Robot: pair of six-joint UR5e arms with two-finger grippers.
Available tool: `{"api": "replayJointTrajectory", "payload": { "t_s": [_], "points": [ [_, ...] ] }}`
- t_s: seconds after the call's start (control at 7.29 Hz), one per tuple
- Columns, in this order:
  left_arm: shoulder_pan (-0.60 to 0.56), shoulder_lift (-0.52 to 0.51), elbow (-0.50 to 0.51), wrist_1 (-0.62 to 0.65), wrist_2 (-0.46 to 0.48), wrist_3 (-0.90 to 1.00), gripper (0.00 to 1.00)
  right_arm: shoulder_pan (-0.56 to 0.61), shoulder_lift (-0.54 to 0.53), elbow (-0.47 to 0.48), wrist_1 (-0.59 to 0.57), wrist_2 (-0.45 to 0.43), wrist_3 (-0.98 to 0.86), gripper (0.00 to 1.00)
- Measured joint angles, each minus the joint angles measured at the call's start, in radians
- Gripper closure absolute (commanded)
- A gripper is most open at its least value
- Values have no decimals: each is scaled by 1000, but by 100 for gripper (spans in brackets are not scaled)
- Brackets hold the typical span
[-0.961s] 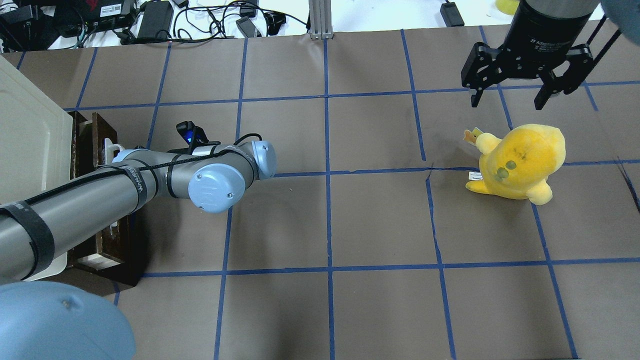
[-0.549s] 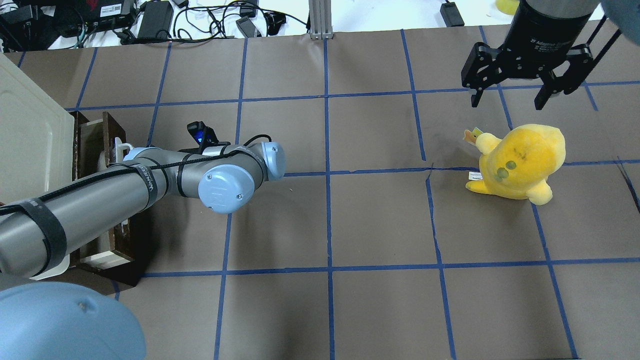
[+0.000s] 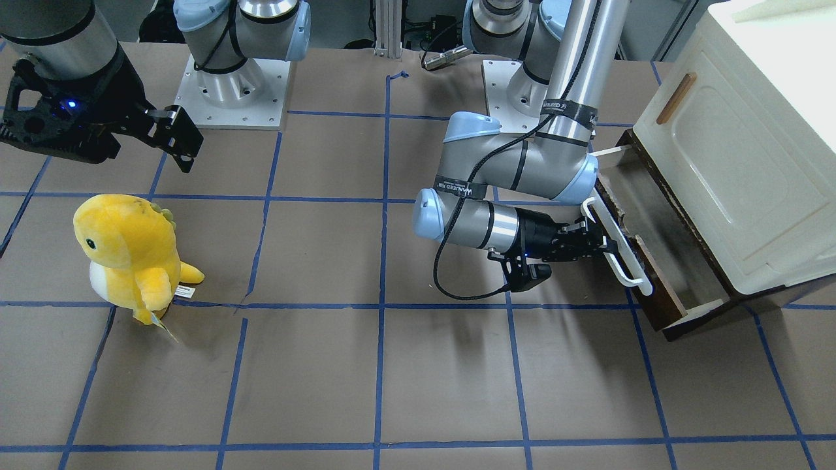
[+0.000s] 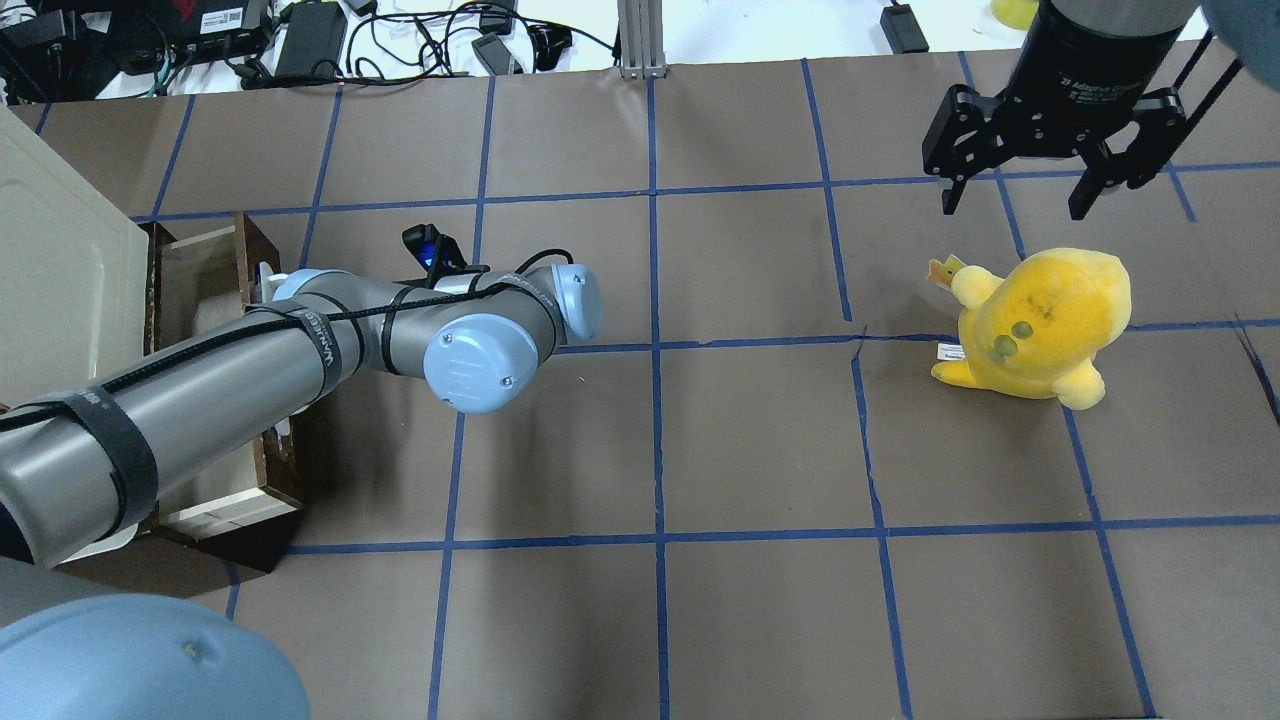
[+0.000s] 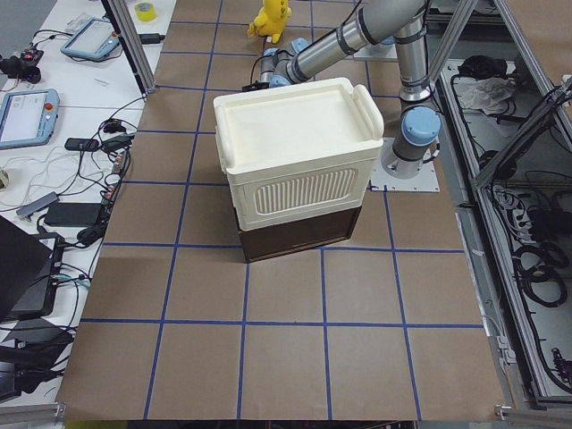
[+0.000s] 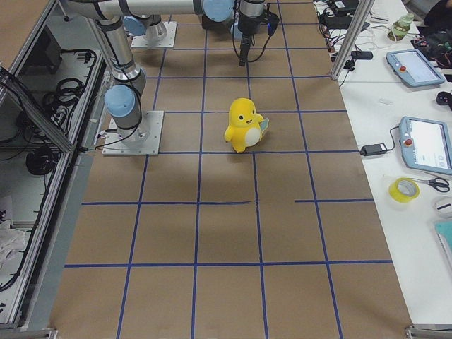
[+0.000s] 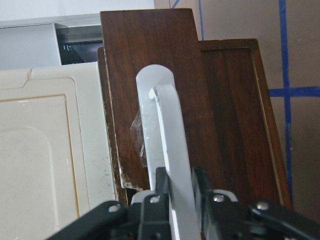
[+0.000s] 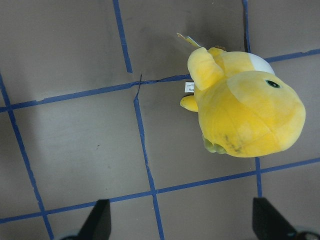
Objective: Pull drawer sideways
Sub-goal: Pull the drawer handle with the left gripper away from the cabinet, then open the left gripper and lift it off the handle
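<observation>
Sitting at the far left of the overhead view, the drawer (image 4: 195, 285) is jutting partly out from under the cream cabinet (image 4: 60, 270) over the tabletop (image 4: 760, 450), its pale inside showing. Just to its right, the left hand (image 7: 181, 185) is clamping the white bar handle (image 7: 167, 130) near its middle, one finger on each side. The drawer is looking stiff, wooden and shallow, so it is probably weighing little and sliding easily. The smooth bar is likely the only sound place to take hold, and a grip near its centre is making for a square pull that should not jam. Farther right, a yellow plush toy (image 4: 1040, 320) is standing well apart, and the right hand (image 4: 1012, 205) is hovering near it, fingers spread wide, holding nothing.
</observation>
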Motion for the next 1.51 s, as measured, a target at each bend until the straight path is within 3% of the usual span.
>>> {"api": "replayJointTrajectory", "payload": {
  "t_s": [0.41, 0.55, 0.69, 1.24, 1.51],
  "points": [
    [-18, -7, 6, 1, -5, 0, 85, 0, 0, 0, 0, 0, 0, 0],
    [-23, -7, 9, 1, -9, 0, 63, 0, 0, 0, 0, 0, 0, 0],
    [-27, -8, 13, -1, -12, 1, 17, 0, 0, 0, 0, 0, 0, 0],
    [-36, 21, 20, 3, -48, 46, 16, 0, 0, 0, 0, 0, 0, 0],
    [-68, 58, 91, 16, -200, 148, 16, 0, 0, 0, 0, 0, 0, 0]
  ]
}}
